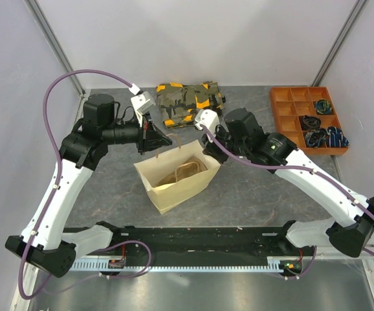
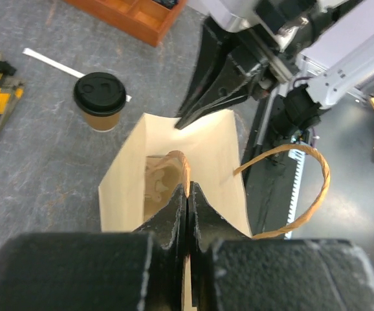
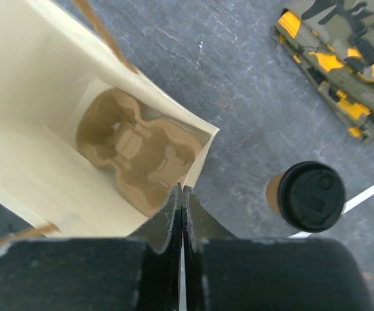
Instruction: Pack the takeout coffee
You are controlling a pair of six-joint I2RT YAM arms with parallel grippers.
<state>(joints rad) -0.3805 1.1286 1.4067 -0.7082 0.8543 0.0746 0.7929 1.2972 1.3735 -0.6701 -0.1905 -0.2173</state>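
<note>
Pinching a handle of the paper bag (image 2: pixel 206 155) with left fingers (image 2: pixel 171 217) and its rim with right fingers (image 3: pixel 164 220), pressed together. Leaving the takeout coffee (image 2: pixel 99 100) upright on the worktop (image 2: pixel 44 168), just beyond the far rim. Risking bag collapse over the cup tray (image 3: pixel 135 152) on releasing either pinch.

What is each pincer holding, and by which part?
Both grip the paper bag: left pincer by a handle, right pincer by its top rim. The coffee cup stands untouched.
</note>
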